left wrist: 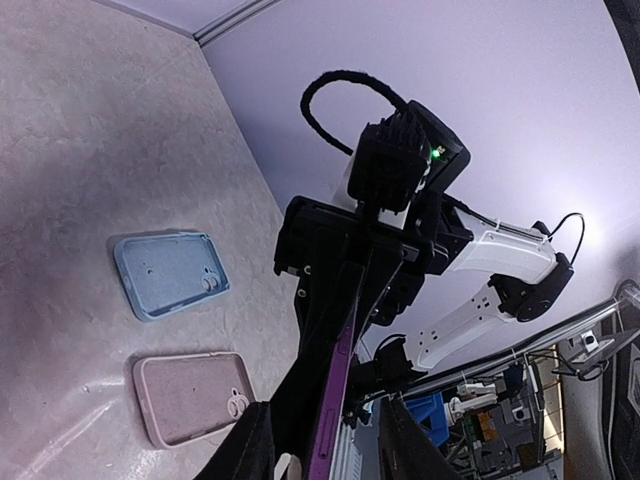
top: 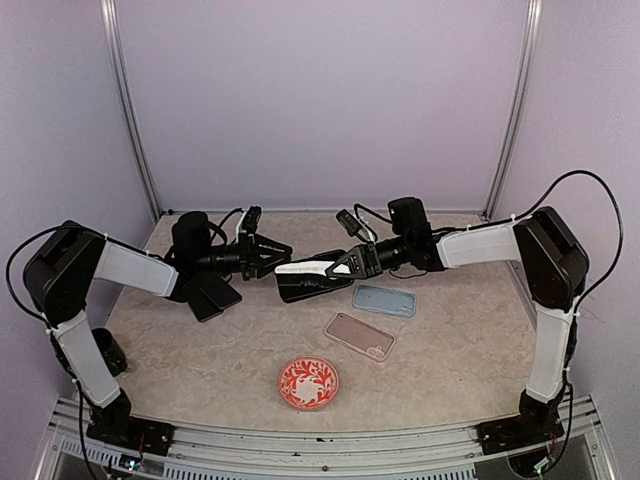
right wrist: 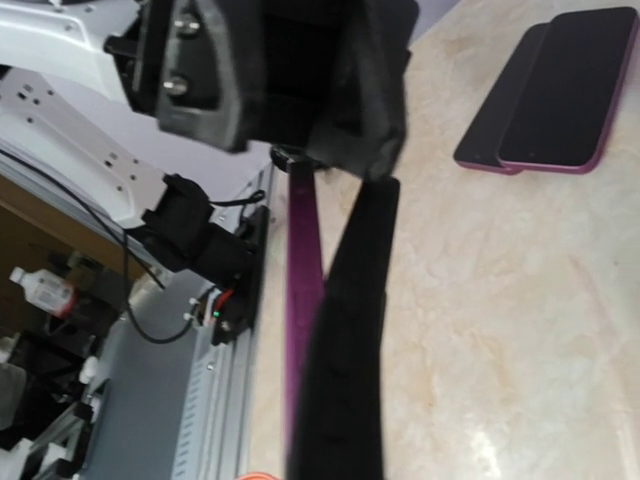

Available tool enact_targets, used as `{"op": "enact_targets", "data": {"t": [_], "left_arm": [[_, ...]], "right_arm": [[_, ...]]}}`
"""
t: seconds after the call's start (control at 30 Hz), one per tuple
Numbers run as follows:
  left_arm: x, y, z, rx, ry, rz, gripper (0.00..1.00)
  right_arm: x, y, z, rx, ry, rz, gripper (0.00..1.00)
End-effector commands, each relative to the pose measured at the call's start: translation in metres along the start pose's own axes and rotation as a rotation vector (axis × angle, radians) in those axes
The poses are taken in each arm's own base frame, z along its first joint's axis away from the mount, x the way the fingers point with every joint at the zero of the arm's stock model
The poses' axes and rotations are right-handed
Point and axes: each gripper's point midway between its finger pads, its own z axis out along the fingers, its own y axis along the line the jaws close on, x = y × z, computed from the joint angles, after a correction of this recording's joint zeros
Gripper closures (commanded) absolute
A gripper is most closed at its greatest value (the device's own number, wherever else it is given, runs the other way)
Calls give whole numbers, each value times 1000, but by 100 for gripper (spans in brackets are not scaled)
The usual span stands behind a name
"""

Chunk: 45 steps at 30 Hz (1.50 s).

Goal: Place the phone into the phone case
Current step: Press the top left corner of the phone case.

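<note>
Two arms reach in over the table (top: pixel 450 370) from either side, and what lies on it counts out as two dark phones, two cases and one plate, with one more phone held in the air. Far left, the pair of dark phones (top: pixel 215 297) reads as two overlapping slabs from above; the right wrist view shows them too, the upper one purple-rimmed. Next, the left gripper (top: pixel 272 256) points right, its jaws partly apart astride the near end of the phone (top: pixel 305 288); whether they press on it I cannot tell. That phone, a black slab with a purple edge, hangs above the table between the two grippers. Below it, near the front edge, sits the red patterned plate (top: pixel 308 383), which neither wrist view shows whole. The right gripper (top: pixel 338 268) points left, jaws pinched on the phone's other end. Right of it lie the pink case (top: pixel 360 335) and, just behind, the blue case (top: pixel 384 300), apart from each other; the left wrist view shows both hollow side up
</note>
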Motion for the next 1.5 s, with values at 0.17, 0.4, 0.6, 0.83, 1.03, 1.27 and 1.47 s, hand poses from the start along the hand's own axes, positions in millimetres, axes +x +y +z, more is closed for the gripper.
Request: {"op": "enact_targets", "data": {"t": [0.17, 0.4, 0.6, 0.83, 1.03, 1.27, 1.47], "left_arm": [[9, -1, 1, -8, 45, 31, 63], [-2, 2, -6, -48, 2, 72, 28], [2, 1, -7, -40, 7, 79, 22], [13, -12, -2, 19, 44, 90, 29], [19, -21, -4, 56, 53, 80, 31], [25, -35, -2, 100, 72, 87, 28], [25, -38, -2, 108, 68, 86, 30]], "right_arm": [[-26, 36, -7, -31, -18, -166, 100], [-25, 47, -9, -68, -12, -182, 100], [-26, 52, -11, -88, -19, -190, 100], [-27, 49, -12, -85, -23, -185, 100], [-27, 44, -15, -74, -33, -180, 100], [-27, 37, -18, -62, -39, -176, 100], [-27, 35, -17, -59, -40, -173, 100]]}}
